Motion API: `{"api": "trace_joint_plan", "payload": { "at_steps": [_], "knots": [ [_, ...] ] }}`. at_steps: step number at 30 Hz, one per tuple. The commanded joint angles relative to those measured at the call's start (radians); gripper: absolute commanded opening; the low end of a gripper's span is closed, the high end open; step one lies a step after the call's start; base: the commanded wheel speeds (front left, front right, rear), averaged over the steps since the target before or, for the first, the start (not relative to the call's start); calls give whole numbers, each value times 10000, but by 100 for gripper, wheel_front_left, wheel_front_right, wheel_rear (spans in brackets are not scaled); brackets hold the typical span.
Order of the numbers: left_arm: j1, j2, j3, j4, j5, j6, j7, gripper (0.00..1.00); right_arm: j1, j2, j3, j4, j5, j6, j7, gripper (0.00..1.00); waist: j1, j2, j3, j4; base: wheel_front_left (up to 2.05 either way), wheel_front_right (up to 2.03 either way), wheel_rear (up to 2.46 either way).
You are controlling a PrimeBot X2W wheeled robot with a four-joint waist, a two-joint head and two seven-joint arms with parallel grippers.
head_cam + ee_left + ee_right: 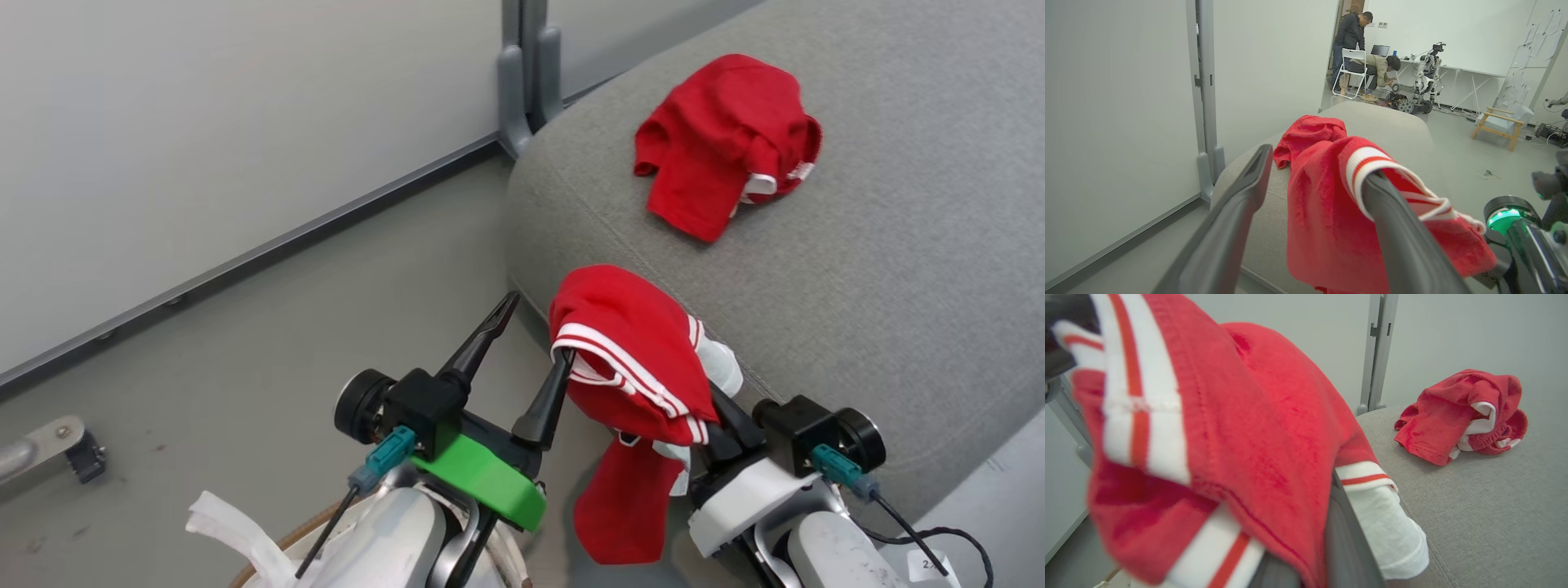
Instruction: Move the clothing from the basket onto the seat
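At the seat's (857, 286) front edge, the right gripper (727, 425) is closed, its fingers buried in a red striped garment (629, 351) that drapes over them. One end of the garment hangs down past the cushion edge toward the floor (326, 327), and its white inner part touches the cushion. The left gripper (539, 327) is wide open just beside it, gripping nothing; one finger (1400, 228) has the white-striped hem lying across it, the other is clear of fabric. A second red garment (727, 139) lies bunched on top of the seat, farther back, well apart from both grippers. A grey post (531, 65) stands behind the seat corner. The left wrist view shows two people (1349, 36) far off.
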Motion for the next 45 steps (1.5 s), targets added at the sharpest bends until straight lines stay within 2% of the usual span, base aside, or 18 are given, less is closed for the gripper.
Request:
{"api": "trace_joint_plan", "payload": {
  "at_steps": [1, 8, 14, 19, 24, 30, 36, 40, 45],
  "knots": [
    [-241, 43, -135, 84, -53, -27, -6, 100, 145, -4, -209, -126, 6, -14, -26, 0, 0, 0, 456, -969, 0, 0, 0],
    [-498, 69, -662, 374, -228, -25, -4, 100, 239, 3, -940, -491, 77, -14, -26, 0, 0, 0, 797, -1056, 0, 0, 0],
    [-557, 276, -652, 470, -110, -26, -4, 100, -747, -13, -1376, -1055, 114, -14, -27, 0, 0, 0, 1208, -1067, 0, 0, 0],
    [-608, 492, -573, 416, -3, -26, -4, 100, -2426, -603, -1454, -1526, 20, -13, -26, 0, 0, 0, 1582, -1040, 0, 0, 0],
    [-750, 505, -662, 411, 48, -27, -4, 100, -4154, -1438, -1551, -1578, -123, -14, -26, 0, 0, 0, 1963, -692, 0, 0, 0],
    [-1055, 572, -821, 476, 127, -26, -4, 100, -5849, -2364, -2184, -1053, -263, -14, -24, 0, 0, 0, 2508, -147, 0, 0, 0],
    [-1596, 685, -939, 488, 229, -26, -4, 100, -7240, -3614, -2909, 244, -824, -14, -22, 0, 0, 0, 3295, 469, 0, 0, 0],
    [-1899, 752, -983, 516, 329, -26, -4, 100, -7776, -4102, -3471, 1302, -1113, -14, -24, 0, 0, 0, 3903, 869, 0, 0, 0],
    [-2198, 777, -1037, 554, 419, -26, -4, 100, -7898, -4380, -3912, 2439, -1527, -14, -24, 0, 0, 0, 4598, 1341, 0, 0, 0]
  ]
}}
